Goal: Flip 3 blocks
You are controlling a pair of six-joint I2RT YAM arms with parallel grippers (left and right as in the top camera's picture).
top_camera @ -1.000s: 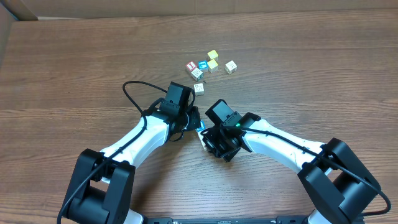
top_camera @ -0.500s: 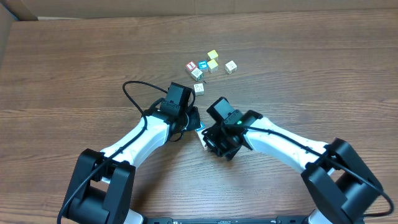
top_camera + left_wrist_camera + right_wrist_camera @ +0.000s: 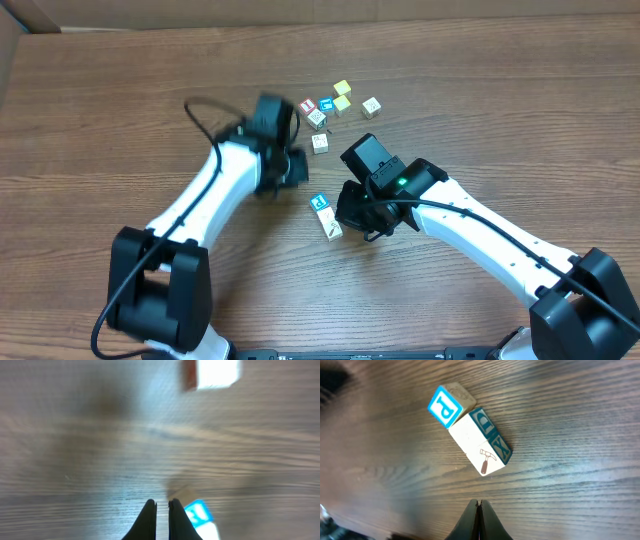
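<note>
Closed and empty (likely to nudge, not grasp), the left pincer (image 3: pixel 161 504) and right pincer (image 3: pixel 478 504) hover beside three touching pale wooden alphabet cubes (image 3: pixel 470 430) on the brown counter (image 3: pixel 570 410).

The table (image 3: pixel 100 130) is seen as brown wood grain, smooth and mostly matt, with a faint sheen where light is caught. The alphabet blocks (image 3: pixel 476 445) are shown as pale, smooth wood with matt printed faces, blue on the P block (image 3: pixel 444 407). The right arm's shell (image 3: pixel 470 232) is rendered in glossy white plastic, and its wrist housing (image 3: pixel 368 160) in matt black plastic.
</note>
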